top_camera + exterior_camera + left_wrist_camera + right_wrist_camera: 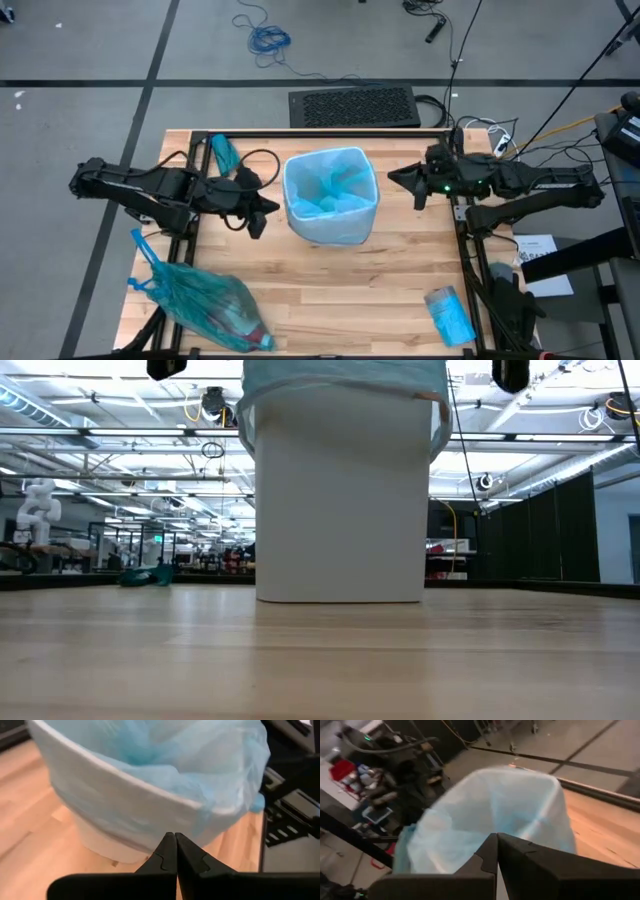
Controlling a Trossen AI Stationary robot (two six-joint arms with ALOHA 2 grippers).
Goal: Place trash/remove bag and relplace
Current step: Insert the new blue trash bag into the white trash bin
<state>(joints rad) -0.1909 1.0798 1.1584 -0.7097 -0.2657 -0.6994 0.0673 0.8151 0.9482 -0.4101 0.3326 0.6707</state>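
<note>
We judge the replacement done: the bin (331, 197) wears a fresh blue liner (330, 190), the tied full bag (205, 300) of trash lies near left on the tabletop (350, 290). Left hand (268, 207) and right hand (395, 176) flank it, clenched empty; next, move in to the bin.

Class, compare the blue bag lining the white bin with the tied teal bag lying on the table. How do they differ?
The pale blue liner bag stands open, stretched over the white bin; the darker teal bag lies knotted shut on the wooden table. The liner looks empty; the teal bag bulges with contents. Both are thin translucent plastic.
</note>
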